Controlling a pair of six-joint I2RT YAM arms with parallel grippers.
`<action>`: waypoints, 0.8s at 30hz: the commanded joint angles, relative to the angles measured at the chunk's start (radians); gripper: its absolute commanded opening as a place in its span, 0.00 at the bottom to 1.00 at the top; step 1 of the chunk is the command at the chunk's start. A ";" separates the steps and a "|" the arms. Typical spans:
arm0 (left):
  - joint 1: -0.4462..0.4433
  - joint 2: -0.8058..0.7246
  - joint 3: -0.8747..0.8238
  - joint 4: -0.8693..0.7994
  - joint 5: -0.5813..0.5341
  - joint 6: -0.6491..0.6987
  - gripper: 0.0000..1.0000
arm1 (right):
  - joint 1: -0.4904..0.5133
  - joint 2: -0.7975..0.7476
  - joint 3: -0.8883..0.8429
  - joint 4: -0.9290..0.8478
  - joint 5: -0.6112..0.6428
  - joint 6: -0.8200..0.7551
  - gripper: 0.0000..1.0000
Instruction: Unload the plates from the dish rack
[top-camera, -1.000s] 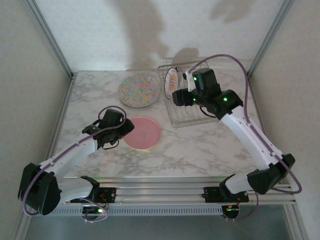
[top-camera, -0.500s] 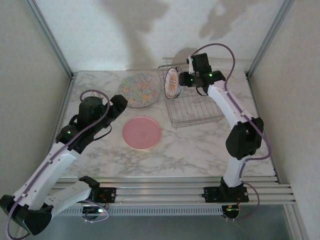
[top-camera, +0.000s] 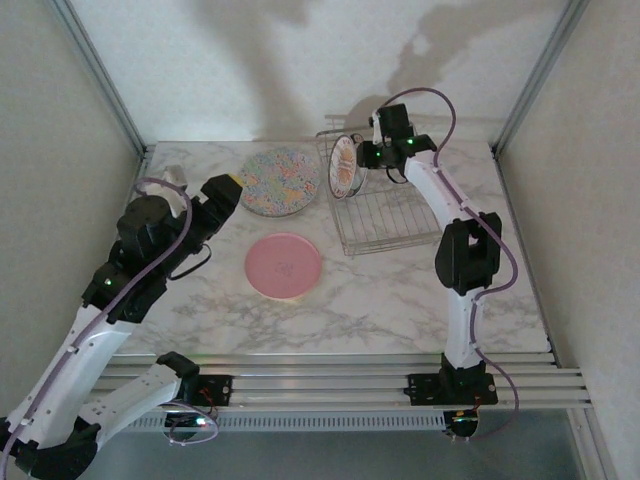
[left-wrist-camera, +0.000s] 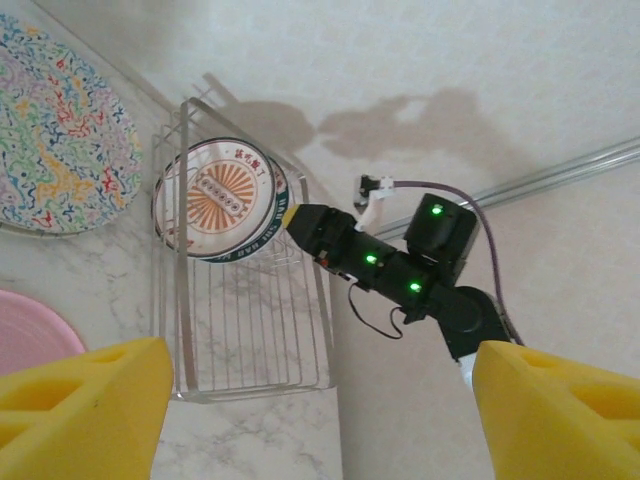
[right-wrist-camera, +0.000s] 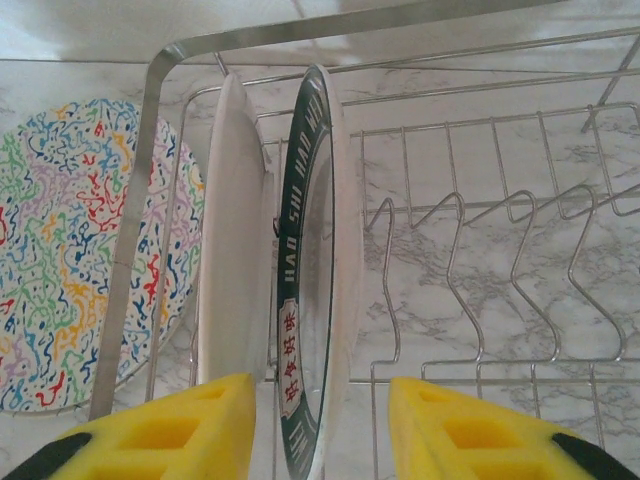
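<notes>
On the surface (top-camera: 400, 290), right end effector (right-wrist-camera: 322, 420) now narrows around a plate (right-wrist-camera: 310, 250) in the dish rack (top-camera: 390, 225), not gripping yet; left end effector (top-camera: 228, 190) wide

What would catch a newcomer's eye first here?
The right gripper straddles a green-rimmed plate, one of two standing upright at the left end of the dish rack. A speckled plate lies flat left of the rack, a pink plate nearer the arms.
</notes>
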 joint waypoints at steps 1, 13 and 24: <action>-0.012 -0.025 0.031 0.046 0.018 -0.013 0.78 | -0.005 0.038 0.049 -0.002 -0.014 -0.020 0.39; -0.011 -0.037 0.034 0.051 -0.019 -0.038 0.76 | -0.007 0.132 0.133 -0.016 -0.028 -0.002 0.30; -0.012 -0.034 0.049 0.049 -0.030 -0.038 0.75 | -0.007 0.172 0.170 -0.019 -0.042 0.012 0.23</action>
